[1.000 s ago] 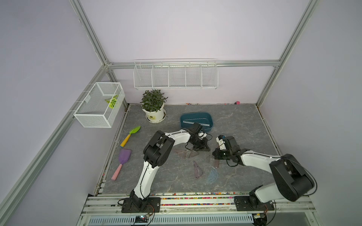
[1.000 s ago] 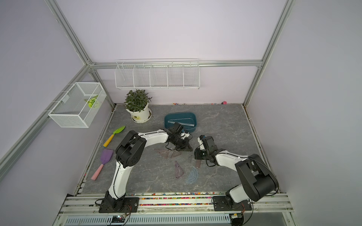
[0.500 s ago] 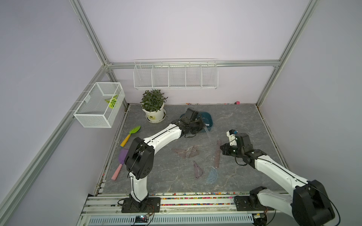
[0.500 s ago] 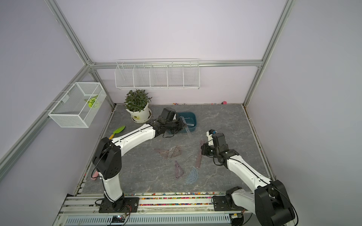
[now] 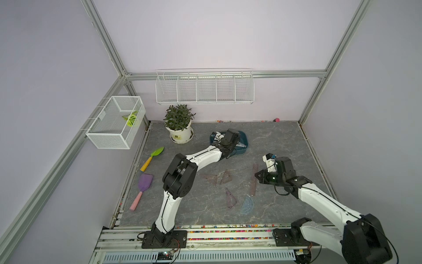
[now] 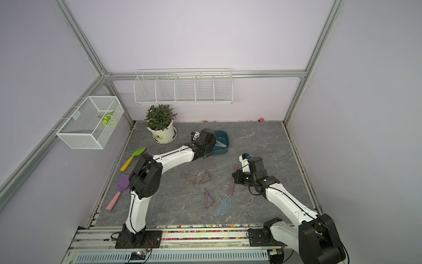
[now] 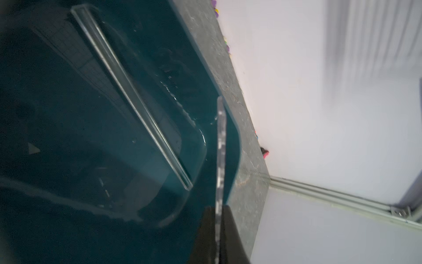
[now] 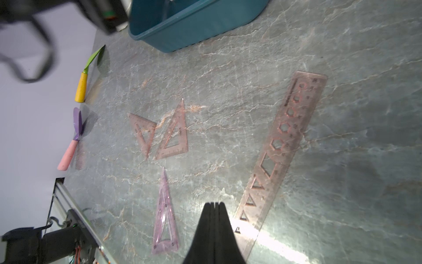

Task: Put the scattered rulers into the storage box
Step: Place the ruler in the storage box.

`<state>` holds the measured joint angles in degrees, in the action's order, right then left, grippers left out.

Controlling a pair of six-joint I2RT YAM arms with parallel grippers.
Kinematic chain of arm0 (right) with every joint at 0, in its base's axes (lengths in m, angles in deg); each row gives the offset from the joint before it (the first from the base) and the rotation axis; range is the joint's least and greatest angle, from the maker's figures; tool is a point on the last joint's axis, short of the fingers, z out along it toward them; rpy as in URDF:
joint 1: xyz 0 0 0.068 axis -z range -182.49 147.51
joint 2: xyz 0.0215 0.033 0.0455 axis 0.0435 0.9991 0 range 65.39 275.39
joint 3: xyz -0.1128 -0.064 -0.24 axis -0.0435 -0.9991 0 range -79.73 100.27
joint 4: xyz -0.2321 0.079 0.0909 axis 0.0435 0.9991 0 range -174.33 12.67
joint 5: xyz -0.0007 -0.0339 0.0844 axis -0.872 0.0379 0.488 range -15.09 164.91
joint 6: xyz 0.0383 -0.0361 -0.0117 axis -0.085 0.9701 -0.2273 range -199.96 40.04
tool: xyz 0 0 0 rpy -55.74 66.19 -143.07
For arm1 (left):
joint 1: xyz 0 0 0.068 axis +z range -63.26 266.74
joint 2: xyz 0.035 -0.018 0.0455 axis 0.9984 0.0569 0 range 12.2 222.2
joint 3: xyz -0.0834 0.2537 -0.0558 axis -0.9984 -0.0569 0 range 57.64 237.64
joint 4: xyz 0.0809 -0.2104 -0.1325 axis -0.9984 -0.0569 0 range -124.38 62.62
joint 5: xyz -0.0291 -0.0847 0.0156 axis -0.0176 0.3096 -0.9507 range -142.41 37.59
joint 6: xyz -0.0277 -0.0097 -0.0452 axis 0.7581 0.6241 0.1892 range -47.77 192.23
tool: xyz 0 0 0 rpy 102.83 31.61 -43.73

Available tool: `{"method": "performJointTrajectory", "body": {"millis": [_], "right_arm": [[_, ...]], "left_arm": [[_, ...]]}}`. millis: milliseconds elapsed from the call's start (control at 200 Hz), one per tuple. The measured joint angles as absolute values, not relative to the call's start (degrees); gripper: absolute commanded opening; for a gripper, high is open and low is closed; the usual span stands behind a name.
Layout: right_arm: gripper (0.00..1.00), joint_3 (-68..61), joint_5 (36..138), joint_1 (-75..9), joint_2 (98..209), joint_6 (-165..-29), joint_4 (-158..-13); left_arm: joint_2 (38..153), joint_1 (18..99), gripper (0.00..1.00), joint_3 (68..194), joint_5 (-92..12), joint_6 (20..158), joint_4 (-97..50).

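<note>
The dark teal storage box [image 5: 243, 137] [image 6: 225, 148] [image 8: 194, 25] stands at the back of the table with clear rulers [image 7: 130, 96] lying in it. My left gripper [image 7: 219, 208] is over the box's rim, shut on a thin transparent ruler [image 7: 221, 148] seen edge-on. My right gripper [image 8: 214, 204] [image 5: 257, 177] is shut and empty, low beside a long straight ruler [image 8: 283, 146] [image 5: 254, 179]. Three triangle rulers [image 5: 211, 178] [image 5: 226, 177] [image 5: 231, 200] and a bluish protractor [image 5: 247, 205] lie on the table.
A potted plant [image 5: 180, 134] stands left of the box. A green trowel [image 5: 155, 155] and a purple shovel [image 5: 143, 185] lie along the left edge. White wire baskets [image 5: 114, 123] [image 5: 204, 88] hang on the walls.
My left gripper has travelled from the middle of the table back to the storage box with a ruler in it. The right arm has lifted a little beside the long ruler.
</note>
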<state>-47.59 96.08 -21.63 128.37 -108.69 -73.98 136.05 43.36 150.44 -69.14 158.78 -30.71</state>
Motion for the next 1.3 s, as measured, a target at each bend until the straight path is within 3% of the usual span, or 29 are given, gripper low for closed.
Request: {"method": "performJointTrajectory", "body": {"millis": [180, 295, 535, 975, 1115, 1305], "right_arm": [[0.01, -48.68, 97.10, -21.47, 126.16, -108.94, -73.39], [0.01, -49.06, 97.47, -21.47, 125.88, -109.11, -73.33], [0.02, -49.25, 97.47, -21.47, 125.64, -109.11, -73.06], [0.02, -49.25, 97.43, -21.47, 125.64, -109.11, -72.96], [0.03, -49.25, 97.26, -21.23, 125.66, -109.13, -72.96], [0.17, -49.16, 95.49, -20.56, 126.36, -110.25, -71.47]], "left_arm": [[137.47, 43.91, 0.00, 150.74, -72.07, 161.31, -30.21], [138.15, 44.11, 0.07, 152.49, -72.82, 162.25, -29.38], [142.08, 44.48, 0.11, 156.64, -72.40, 163.52, -28.94], [144.09, 44.78, 0.65, 156.86, -71.66, 164.22, -29.16], [143.52, 44.74, 0.67, 156.53, -71.48, 161.51, -28.42], [132.57, 43.69, 0.66, 147.03, -71.61, 148.50, -25.71]]}}
